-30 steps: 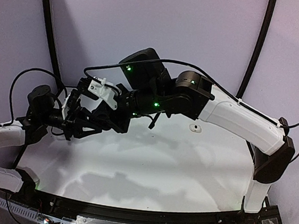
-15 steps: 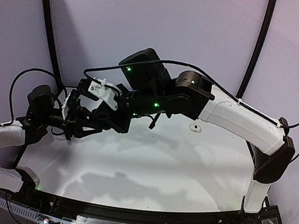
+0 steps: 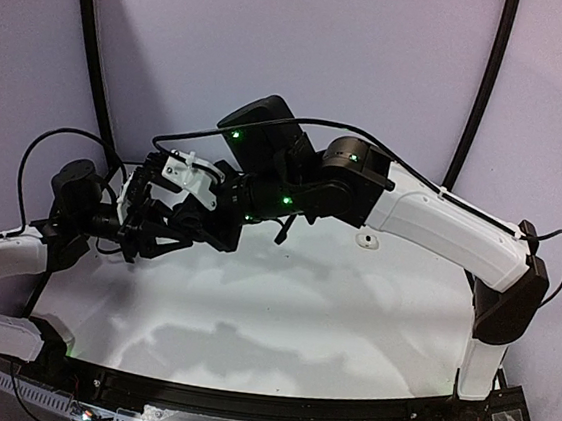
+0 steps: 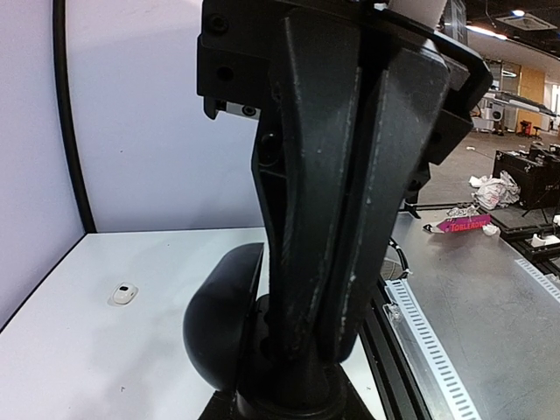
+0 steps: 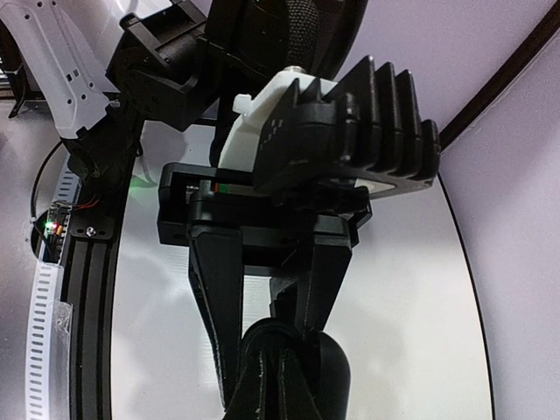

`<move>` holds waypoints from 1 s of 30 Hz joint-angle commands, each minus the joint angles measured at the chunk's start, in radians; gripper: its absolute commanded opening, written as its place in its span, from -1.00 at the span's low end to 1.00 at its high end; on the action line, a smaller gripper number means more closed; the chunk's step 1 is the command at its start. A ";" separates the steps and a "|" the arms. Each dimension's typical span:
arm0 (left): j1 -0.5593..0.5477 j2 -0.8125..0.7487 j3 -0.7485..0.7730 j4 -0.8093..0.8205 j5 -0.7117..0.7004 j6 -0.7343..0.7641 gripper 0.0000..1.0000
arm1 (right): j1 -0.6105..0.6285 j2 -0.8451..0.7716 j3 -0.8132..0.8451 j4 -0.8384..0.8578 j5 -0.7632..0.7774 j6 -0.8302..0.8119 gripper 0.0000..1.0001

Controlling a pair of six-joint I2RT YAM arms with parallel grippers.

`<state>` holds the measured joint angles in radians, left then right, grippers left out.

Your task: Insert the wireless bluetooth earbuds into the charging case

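Above the table's left side my left gripper (image 3: 159, 226) is shut on a black charging case (image 5: 331, 372). Its two fingers (image 5: 213, 306) stand on either side of the case in the right wrist view. The case's rounded lid (image 4: 220, 325) stands open. My right gripper (image 5: 269, 346) is shut, and its tips press down into the case's body (image 4: 289, 389). Whether anything sits between its tips is hidden. One small white earbud (image 3: 364, 240) lies alone on the table, also seen in the left wrist view (image 4: 124, 294). No black earbud shows.
The white table (image 3: 280, 311) is bordered by a black rail at the near edge (image 3: 261, 401) and lilac walls behind. Black cable loops hang over both arms, and the right arm's white forearm (image 3: 451, 223) spans the back right.
The right arm has shifted slightly left and lower, towards the left gripper. The left arm and the case have held still, and both grippers stay shut.
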<state>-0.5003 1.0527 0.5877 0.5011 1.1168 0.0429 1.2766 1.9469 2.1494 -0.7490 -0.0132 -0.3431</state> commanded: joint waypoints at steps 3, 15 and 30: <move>-0.005 -0.016 0.008 0.054 -0.005 -0.035 -0.98 | 0.012 0.023 -0.001 0.019 0.036 0.013 -0.87; -0.004 -0.014 -0.011 0.081 0.002 -0.106 -0.98 | 0.011 -0.045 -0.034 0.072 0.057 0.041 -0.53; -0.005 -0.013 -0.019 0.061 -0.019 -0.106 -0.98 | -0.008 -0.230 -0.213 0.341 0.046 0.105 -0.34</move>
<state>-0.5007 1.0527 0.5861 0.5468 1.1019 -0.0605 1.2800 1.7756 2.0041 -0.5415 0.0189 -0.2859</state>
